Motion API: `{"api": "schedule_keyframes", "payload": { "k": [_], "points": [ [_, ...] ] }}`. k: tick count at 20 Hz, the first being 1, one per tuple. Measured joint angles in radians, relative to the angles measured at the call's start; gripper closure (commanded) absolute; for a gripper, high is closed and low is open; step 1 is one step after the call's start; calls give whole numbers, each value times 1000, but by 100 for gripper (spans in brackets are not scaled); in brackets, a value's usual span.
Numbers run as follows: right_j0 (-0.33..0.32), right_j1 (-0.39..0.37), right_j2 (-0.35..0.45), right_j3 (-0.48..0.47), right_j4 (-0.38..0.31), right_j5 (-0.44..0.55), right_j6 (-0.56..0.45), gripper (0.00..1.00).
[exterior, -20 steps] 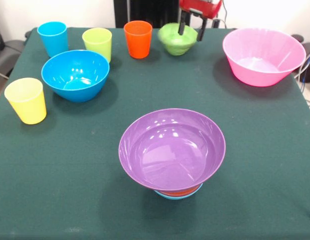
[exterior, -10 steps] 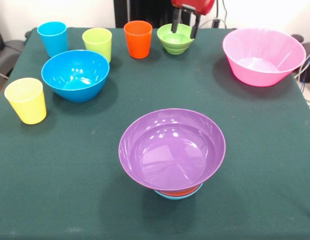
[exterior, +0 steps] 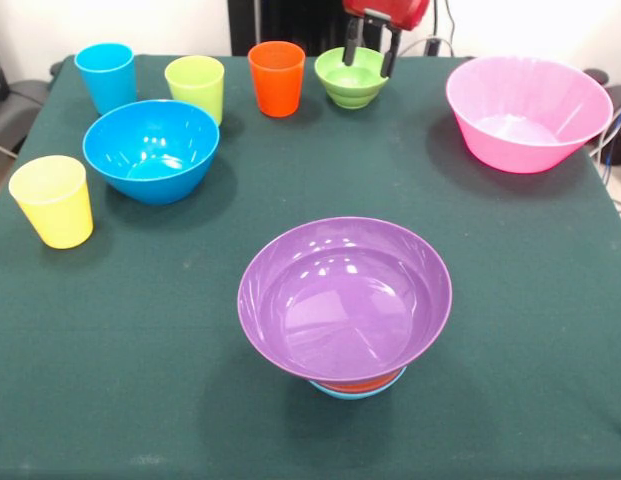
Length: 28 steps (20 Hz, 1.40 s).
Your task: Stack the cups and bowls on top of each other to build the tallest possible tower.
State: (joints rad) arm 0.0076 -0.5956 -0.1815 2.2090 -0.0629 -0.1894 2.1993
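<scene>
The tower (exterior: 346,310) stands near the front middle of the green-clothed bench (exterior: 510,330): a wide purple bowl (exterior: 344,296) sits upright on top, and beneath it only the rims of an orange bowl (exterior: 358,381) and a light-blue bowl (exterior: 356,391) peek out, the light-blue one lowest. It is well apart from the claw (exterior: 369,50), which is at the far edge of the bench.

The large pink bowl (exterior: 528,112) rests upright at the far right, alone. The deep blue bowl (exterior: 151,150) sits upright on the left side, between the yellow cup (exterior: 52,201) nearer the front and the lime green cup (exterior: 195,88) just behind it.

The small green bowl (exterior: 352,77) sits upright at the back, right under the claw. The claw's two dark fingers (exterior: 350,44) are spread, one reaching down inside the bowl and the other at its right-hand rim, so the rim lies between them; whether they press on it cannot be told.

The orange cup (exterior: 276,78) stands just left of the green bowl, close but apart. The blue cup (exterior: 106,77) stands at the back left corner. All four cups are upright, mouths up, each standing alone.
</scene>
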Motion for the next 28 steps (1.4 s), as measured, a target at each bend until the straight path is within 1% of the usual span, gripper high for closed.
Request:
{"api": "schedule_keyframes", "payload": {
  "k": [14,21,28],
  "points": [
    [52,53,0,-1,0,0,0,0],
    [59,59,0,-5,0,0,0,0],
    [59,109,0,-20,0,0,0,0]
  ]
}}
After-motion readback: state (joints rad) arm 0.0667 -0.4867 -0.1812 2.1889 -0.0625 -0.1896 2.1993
